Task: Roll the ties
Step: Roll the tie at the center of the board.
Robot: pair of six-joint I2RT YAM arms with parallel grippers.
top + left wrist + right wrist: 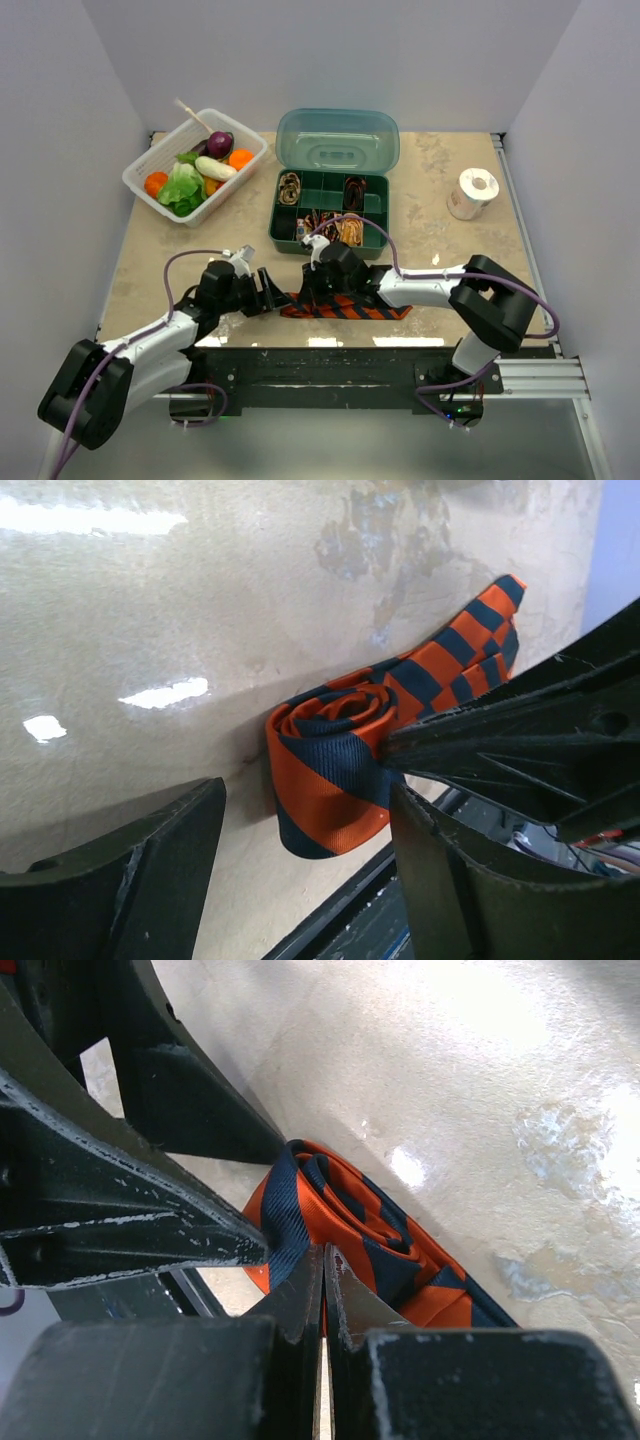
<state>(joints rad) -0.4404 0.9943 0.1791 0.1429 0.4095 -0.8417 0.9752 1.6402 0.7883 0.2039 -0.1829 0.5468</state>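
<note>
The tie (345,306), orange-red with dark navy diagonal stripes, lies along the near edge of the counter (450,270), right in front of the arm bases. Its left end is wound into a loose coil that stands on its edge, and I see the spiral clearly from both wrist cameras; the rest of the fabric runs flat to the right. My right gripper (322,1256) is nearly closed, with only a sliver between the fingers, and it pinches the outer layer of that coil on its right side. My left gripper (308,802) is spread wide, its two fingers on either side of the coil and not touching it in the left wrist view. In the overhead view both grippers meet low over the tie's left end, almost nose to nose. Beyond them, mid-counter, sits a teal compartment box (274,228) with its lid (338,140) tipped open at the back. Several small coiled ties (290,188) in red, brown and gold fill its compartments. To the far left stands a white basket (232,185) of toy vegetables, and to the far right a white tape roll (472,192). Thin purple cables (190,256) loop along both arms.
</note>
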